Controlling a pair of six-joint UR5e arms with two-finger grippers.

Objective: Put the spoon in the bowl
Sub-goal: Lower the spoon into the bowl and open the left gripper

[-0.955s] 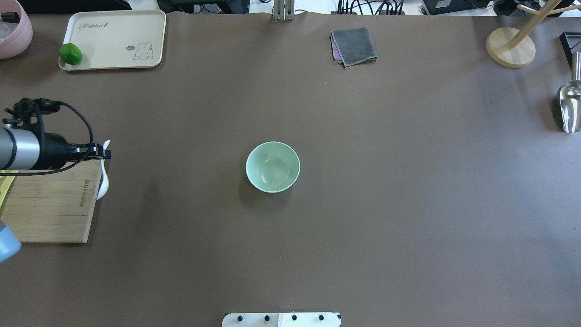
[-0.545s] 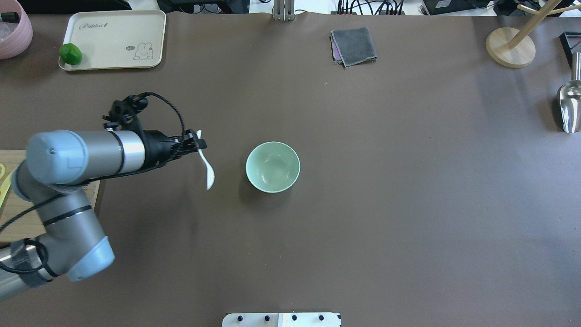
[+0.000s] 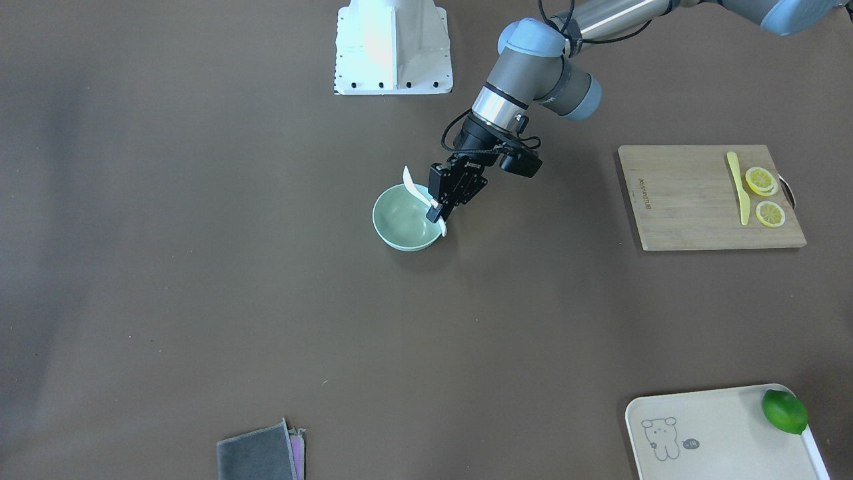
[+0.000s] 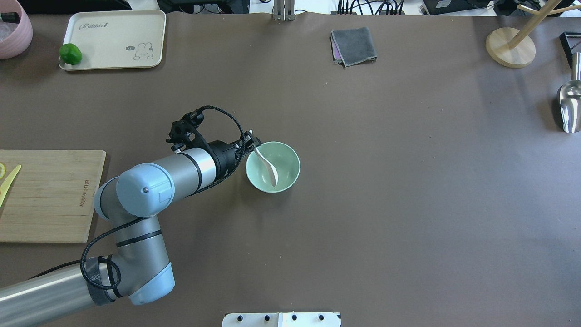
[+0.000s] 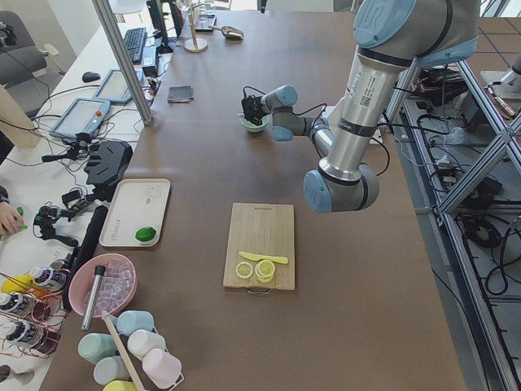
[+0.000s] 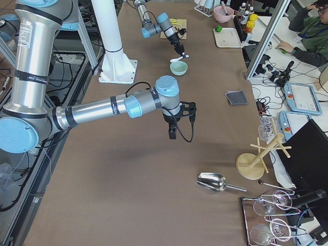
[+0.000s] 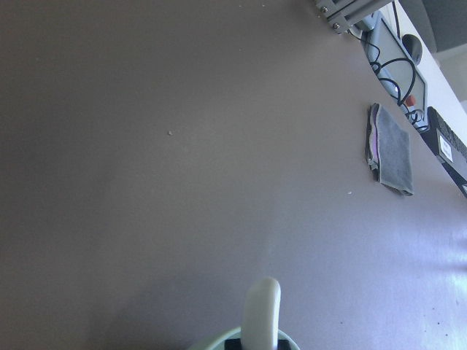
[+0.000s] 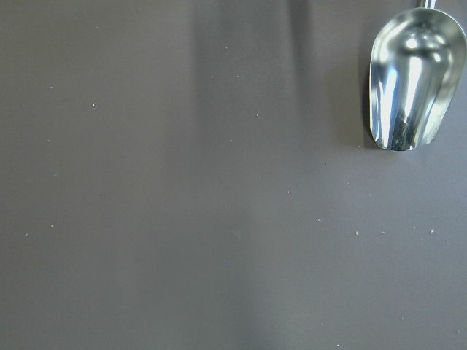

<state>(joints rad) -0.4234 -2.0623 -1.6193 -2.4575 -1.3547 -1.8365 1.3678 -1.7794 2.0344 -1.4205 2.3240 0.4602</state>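
Note:
The pale mint-green bowl (image 4: 294, 160) stands mid-table, also seen in the front view (image 3: 394, 221). My left gripper (image 4: 252, 143) is at the bowl's left rim, shut on the handle of the white spoon (image 4: 269, 168). The spoon is tilted, with its scoop down over the bowl's inside. I cannot tell whether it touches the bowl. In the front view the gripper (image 3: 437, 209) covers only a small part of the spoon (image 3: 408, 179). The left wrist view shows the handle end (image 7: 261, 310). My right gripper (image 6: 172, 134) hovers over bare table, seen only in the right side view. I cannot tell its state.
A wooden cutting board (image 3: 680, 200) with lemon slices and a yellow knife (image 3: 736, 187) lies on my left. A cream tray (image 4: 113, 38) with a lime is far left. A grey cloth (image 4: 354, 45), a metal scoop (image 4: 569, 106) and a wooden stand (image 4: 510, 47) are further off.
My left arm has carried the spoon to the right, from the cutting board's edge across the table to the bowl. The scoop now hangs over the bowl's inside.

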